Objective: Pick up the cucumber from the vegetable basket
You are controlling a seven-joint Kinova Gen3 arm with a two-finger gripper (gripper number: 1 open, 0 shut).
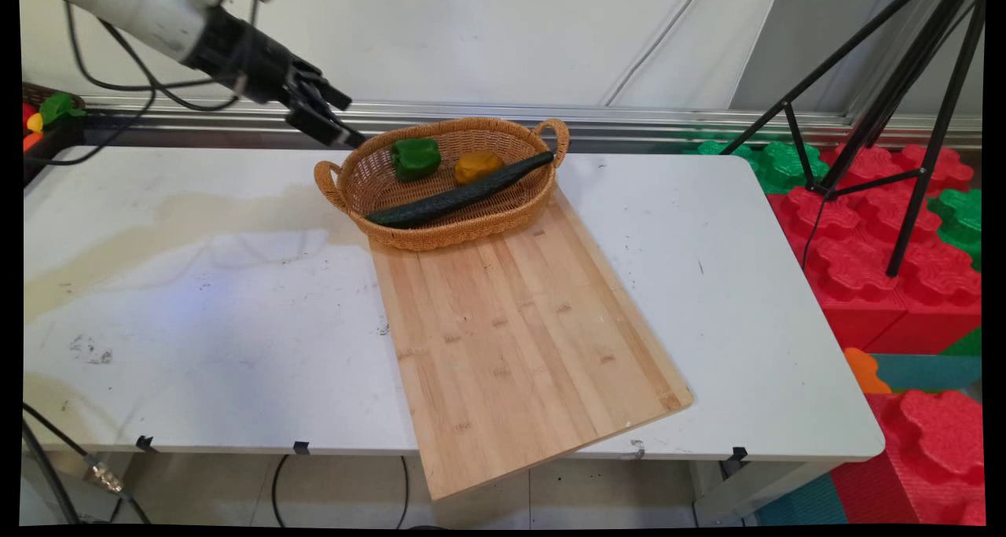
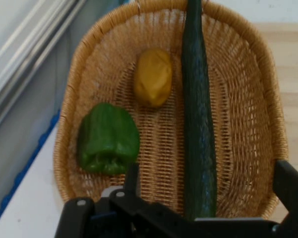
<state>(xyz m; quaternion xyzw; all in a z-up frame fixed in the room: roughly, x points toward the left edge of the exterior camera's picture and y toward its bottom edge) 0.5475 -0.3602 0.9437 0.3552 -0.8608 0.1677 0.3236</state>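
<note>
Room: pale wall panels fill the top of the frame, a black tripod (image 1: 904, 89) stands at upper right, and red and green foam blocks (image 1: 880, 238) cover the floor at right.
Table (image 1: 196, 285): white and scuffed, spanning most of the frame, with a yellowish stain at left.
Cutting board (image 1: 519, 332): pale bamboo, lying at a slant from the centre down to the table's near edge, one corner hanging over it.
Basket (image 1: 503, 218): oval wicker with two handles, at upper centre, its near side resting on the board's far end.
Cucumber (image 1: 464, 195): long and dark green, lying diagonally across the basket, its right tip on the rim.
Green bell pepper (image 1: 415, 158): in the basket's upper left part.
Yellow potato-like vegetable (image 1: 478, 166): just right of the pepper, beside the cucumber.
Gripper (image 1: 339, 116): black, in the air at upper left, just beyond the basket's left handle; fingers (image 2: 131, 178) spread apart, gripping nothing.
</note>
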